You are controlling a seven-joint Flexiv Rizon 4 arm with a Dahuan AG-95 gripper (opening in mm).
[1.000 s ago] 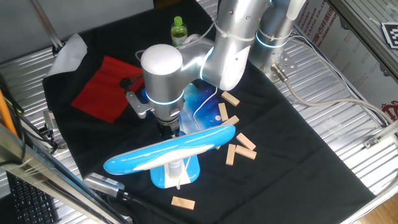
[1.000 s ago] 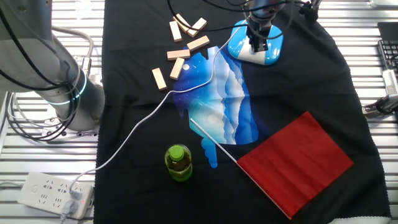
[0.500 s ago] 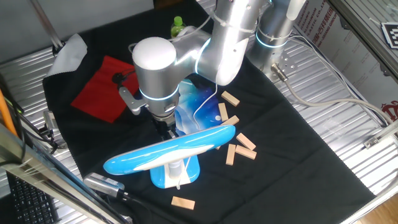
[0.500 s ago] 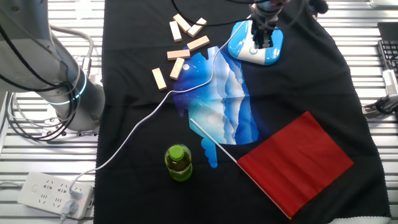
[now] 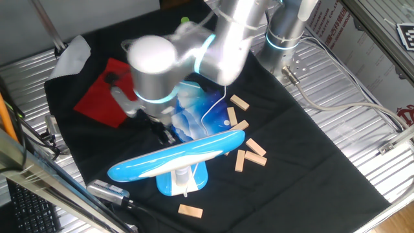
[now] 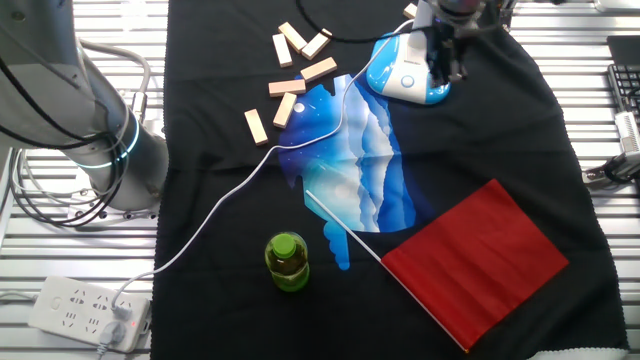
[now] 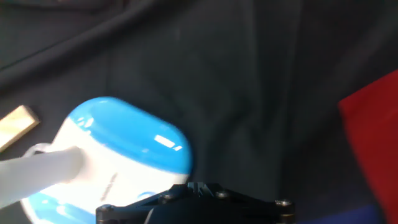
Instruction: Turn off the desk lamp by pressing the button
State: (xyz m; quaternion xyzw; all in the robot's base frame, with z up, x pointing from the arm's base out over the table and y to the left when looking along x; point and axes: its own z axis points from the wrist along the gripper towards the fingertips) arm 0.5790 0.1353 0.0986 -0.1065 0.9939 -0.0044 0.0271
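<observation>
The desk lamp (image 5: 178,160) stood near the front edge of the black cloth (image 5: 310,155) that covered the counter (image 5: 362,123), its long blue-and-white head stretched above its blue base (image 5: 183,181). The claw (image 5: 163,133) hung just behind the lamp head, between it and the red cloth (image 5: 103,94); the arm was blurred, and whether the claw was open or closed could not be told. From the other fixed view the claw (image 6: 444,55) sat over the right edge of the lamp base (image 6: 405,72). The hand view showed the base (image 7: 118,155) at lower left with the white stem (image 7: 37,174) crossing it. Wooden blocks (image 5: 249,152) lay scattered just right of the lamp, one (image 5: 190,210) in front of it. A blue-and-white patterned sheet (image 6: 350,155) lay in the middle of the cloth with the thin white cord (image 6: 250,180) running across it. A green bottle (image 6: 287,261) stood well apart from the lamp, and a power strip (image 6: 85,310) lay off the cloth.
</observation>
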